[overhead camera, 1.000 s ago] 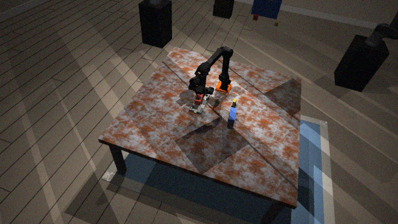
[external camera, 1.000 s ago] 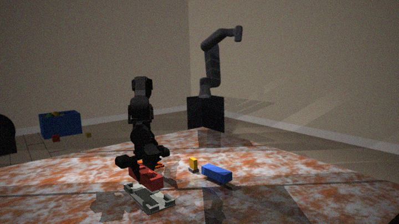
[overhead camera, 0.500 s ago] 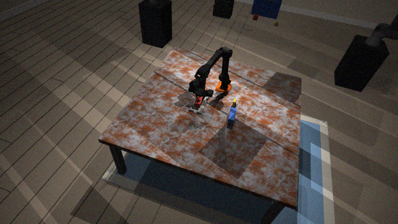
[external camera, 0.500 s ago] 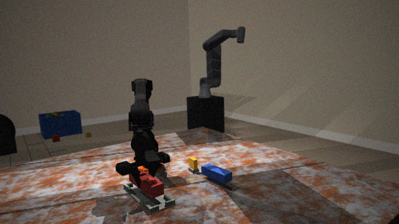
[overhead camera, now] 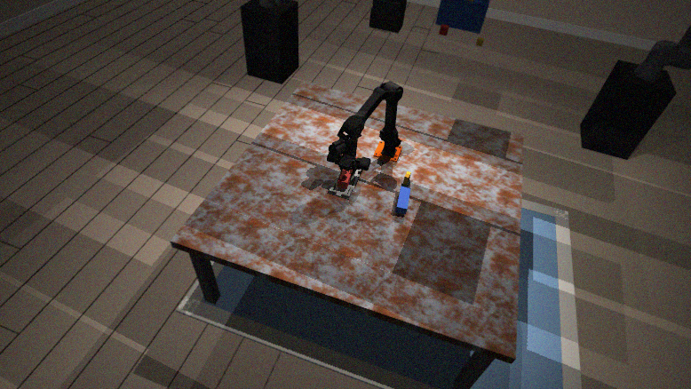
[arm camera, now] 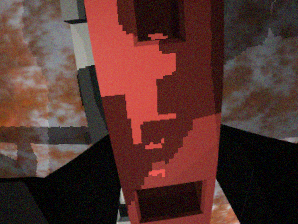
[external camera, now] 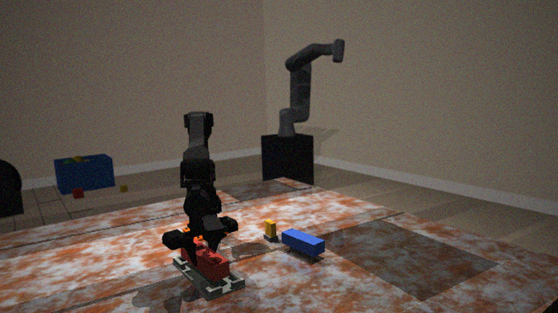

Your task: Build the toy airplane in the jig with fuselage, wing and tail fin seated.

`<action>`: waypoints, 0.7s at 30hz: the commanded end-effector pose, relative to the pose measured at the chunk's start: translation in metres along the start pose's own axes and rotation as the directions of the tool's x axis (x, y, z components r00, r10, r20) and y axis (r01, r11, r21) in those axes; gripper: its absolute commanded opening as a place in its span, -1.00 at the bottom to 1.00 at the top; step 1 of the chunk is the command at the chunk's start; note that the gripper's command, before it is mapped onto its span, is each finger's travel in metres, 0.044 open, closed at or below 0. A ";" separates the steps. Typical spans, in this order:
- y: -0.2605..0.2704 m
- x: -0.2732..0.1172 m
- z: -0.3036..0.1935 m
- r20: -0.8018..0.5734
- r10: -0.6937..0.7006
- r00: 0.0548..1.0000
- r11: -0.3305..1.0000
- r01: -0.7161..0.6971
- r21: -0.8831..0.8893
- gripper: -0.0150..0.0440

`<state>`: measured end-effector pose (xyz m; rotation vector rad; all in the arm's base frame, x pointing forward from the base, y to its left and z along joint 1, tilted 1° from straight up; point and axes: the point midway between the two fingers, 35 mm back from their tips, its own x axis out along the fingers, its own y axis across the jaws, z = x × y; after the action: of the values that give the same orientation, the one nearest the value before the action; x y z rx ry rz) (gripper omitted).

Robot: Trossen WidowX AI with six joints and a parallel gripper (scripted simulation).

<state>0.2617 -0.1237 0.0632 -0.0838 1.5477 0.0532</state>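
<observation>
The red fuselage (overhead camera: 344,180) (external camera: 214,265) (arm camera: 197,142) is between the fingers of my gripper (overhead camera: 349,174) (external camera: 202,252) (arm camera: 169,167), which is shut on its sides. It lies lengthwise over the grey cradle (overhead camera: 339,194) (external camera: 212,292) (arm camera: 81,47), low between the corner posts; whether its underside touches the cradle floor is hidden. Two dark sockets in its top show empty in the wrist view. The blue wing (overhead camera: 403,199) (external camera: 302,241) lies level on a dark support, apart from the cradle. The yellow tail fin (overhead camera: 407,175) (external camera: 270,227) stands upright in a small dark holder behind the wing.
The orange arm base (overhead camera: 382,150) is behind the cradle. The wing and fin stand beside the cradle, to its right in the top and exterior views. Dark shadow patches cross the table (overhead camera: 289,232) (external camera: 362,286). Another arm (external camera: 301,83) and a blue bin (external camera: 85,176) are far beyond the table.
</observation>
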 end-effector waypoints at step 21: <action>0.000 0.000 0.000 0.000 0.000 1.000 1.000 0.000 0.000 0.99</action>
<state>0.2618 -0.1237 0.0633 -0.0834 1.5473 0.0534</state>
